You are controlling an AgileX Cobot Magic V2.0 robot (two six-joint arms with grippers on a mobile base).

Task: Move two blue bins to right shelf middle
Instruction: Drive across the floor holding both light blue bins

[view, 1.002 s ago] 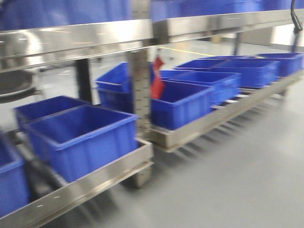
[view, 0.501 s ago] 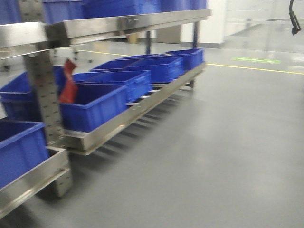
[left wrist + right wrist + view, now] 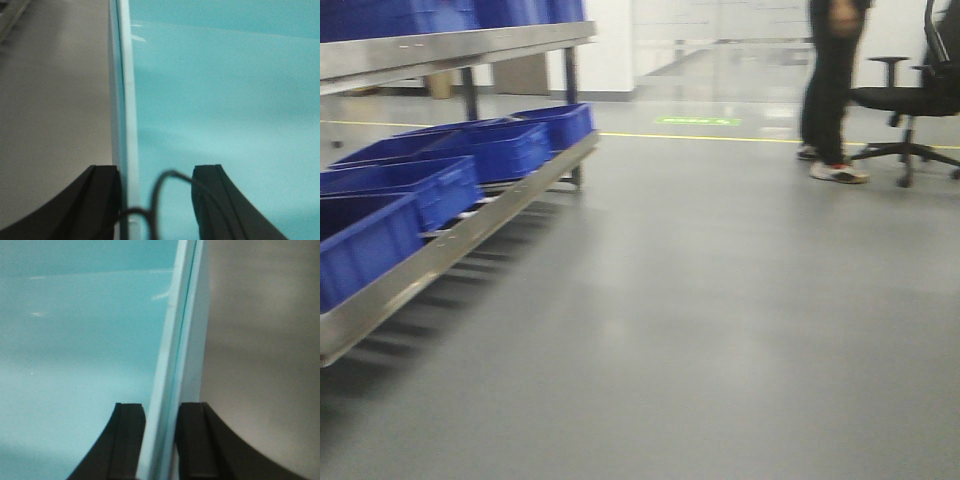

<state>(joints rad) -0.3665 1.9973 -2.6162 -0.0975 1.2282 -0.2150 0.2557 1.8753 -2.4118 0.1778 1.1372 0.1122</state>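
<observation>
Carry step, by the look of it: bin [image 3: 225, 100] between both arms, right tool [image 3: 161, 410] pinching its rim, left tool [image 3: 155, 172] astride the opposite rim (clamped or slack, cannot tell); next likely calls for turning further away from the shelf [image 3: 450, 50] with the bin.

Left end effector [image 3: 156, 172]: black, curved fingers [image 3: 95, 200]
Cable [image 3: 169, 173]: thin, dark, looped
Right end effector [image 3: 161, 410]: black, curved, flat inner faces
</observation>
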